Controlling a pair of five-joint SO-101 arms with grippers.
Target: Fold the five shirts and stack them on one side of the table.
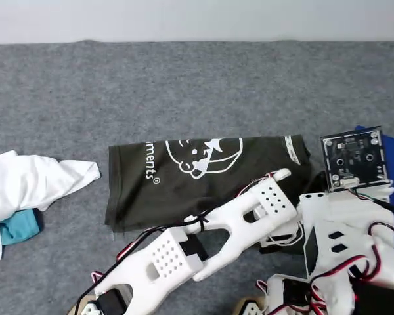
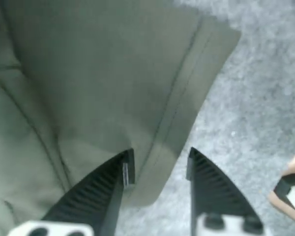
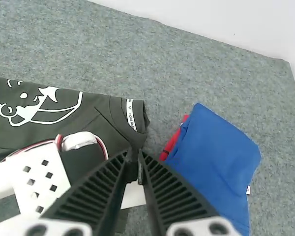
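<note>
A dark olive shirt [image 1: 184,180] with a white print lies half folded in the middle of the table. My left gripper [image 2: 157,167] is open low over its near right corner, one finger [image 2: 119,173] on the cloth and the other [image 2: 199,169] over the carpet beside the hem. The same shirt [image 3: 49,115] lies below my right gripper [image 3: 137,167], which hangs shut above the collar end with nothing visibly held. A folded blue shirt [image 3: 216,157] lies on a red one [image 3: 173,143] at the right. A crumpled white shirt [image 1: 26,180] covers a teal one [image 1: 20,228] at the left.
The grey carpeted table [image 1: 197,85] runs back to a white wall. The left arm [image 1: 249,213] stretches across the front of the table to the dark shirt, close beside the right arm [image 1: 348,230] with its camera board [image 1: 353,157].
</note>
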